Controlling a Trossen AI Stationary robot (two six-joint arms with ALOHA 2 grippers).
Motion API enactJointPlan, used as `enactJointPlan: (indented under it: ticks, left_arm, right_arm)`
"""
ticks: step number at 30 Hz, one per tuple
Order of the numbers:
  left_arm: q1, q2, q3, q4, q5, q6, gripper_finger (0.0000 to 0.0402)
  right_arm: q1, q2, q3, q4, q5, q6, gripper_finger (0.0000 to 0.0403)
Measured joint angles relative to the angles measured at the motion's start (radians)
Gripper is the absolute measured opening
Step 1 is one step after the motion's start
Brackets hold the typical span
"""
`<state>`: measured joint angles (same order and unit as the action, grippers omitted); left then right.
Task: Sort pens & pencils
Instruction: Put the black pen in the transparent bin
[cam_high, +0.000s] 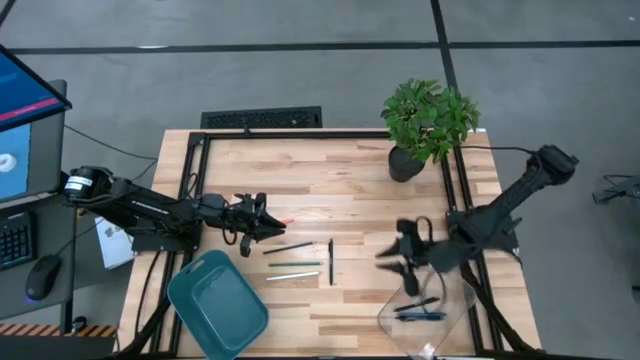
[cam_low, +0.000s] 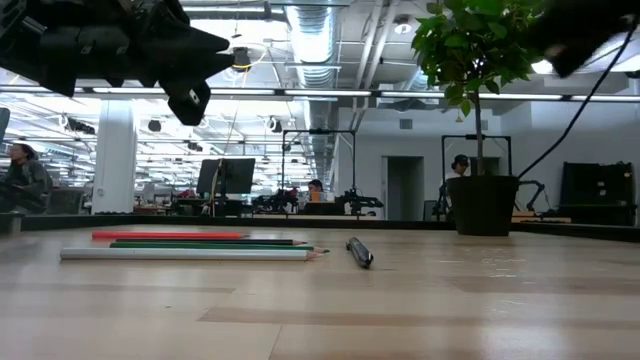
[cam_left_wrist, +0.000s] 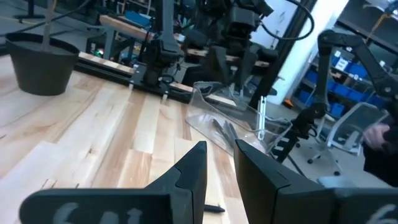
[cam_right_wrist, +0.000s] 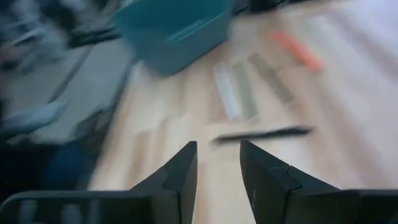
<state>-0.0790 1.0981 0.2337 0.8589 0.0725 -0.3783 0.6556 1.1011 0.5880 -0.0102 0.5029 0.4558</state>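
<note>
Pens and pencils, as I see them

Orange pencil (cam_high: 285, 221), dark pencil (cam_high: 291, 246), green pencil (cam_high: 296, 264), pale pencil (cam_high: 291, 276) lie mid-table beside one black pen (cam_high: 331, 261); other pens (cam_high: 418, 309) lie in clear tray (cam_high: 455, 312).

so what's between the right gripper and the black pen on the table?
Bare wood only. In the high view the right gripper is apart from the black pen, with nothing lying between; the pencils lie beyond the pen.

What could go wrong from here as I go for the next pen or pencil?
The pencils lie close side by side, so the left gripper hovering near the orange pencil might nudge or grab two. The lone black pen rests right at their tips and, being round, may roll if bumped. The right gripper hangs beside the clear tray, whose rim is hard to see and could be clipped.
</note>
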Motion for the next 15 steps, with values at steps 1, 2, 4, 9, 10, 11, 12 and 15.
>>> enactJointPlan:
  ticks: [1, 2, 4, 9, 10, 11, 12, 15]
  left_arm:
    - [0.000, 0.000, 0.000, 0.000, -0.011, -0.002, 0.0071]
    - [0.000, 0.000, 0.000, 0.000, -0.033, -0.002, 0.0071]
    - [0.000, 0.000, 0.000, 0.010, -0.104, 0.002, 0.0071]
    - [0.000, 0.000, 0.000, 0.023, -0.209, 0.012, 0.0071]
    - [0.000, 0.000, 0.000, 0.024, -0.209, 0.014, 0.0071]
    - [0.000, 0.000, 0.000, 0.025, -0.209, 0.015, 0.0071]
    - [0.000, 0.000, 0.000, 0.026, -0.201, 0.015, 0.0071]
    - [0.000, 0.000, 0.001, 0.028, -0.153, 0.030, 0.0071]
  right_arm:
    - [-0.036, 0.000, 0.000, 0.019, 0.000, -0.011, 0.0141]
    - [-0.069, 0.000, 0.000, 0.039, -0.001, -0.017, 0.0140]
    - [-0.129, 0.000, 0.000, 0.062, -0.001, -0.032, 0.0139]
    - [-0.231, 0.000, 0.000, 0.071, -0.004, -0.046, 0.0139]
    - [-0.242, 0.000, 0.000, 0.071, -0.004, -0.046, 0.0139]
    - [-0.254, 0.000, 0.000, 0.071, -0.004, -0.046, 0.0139]
    - [-0.264, 0.000, 0.000, 0.071, -0.004, -0.046, 0.0139]
    - [-0.288, 0.000, 0.000, 0.071, -0.005, -0.046, 0.0139]
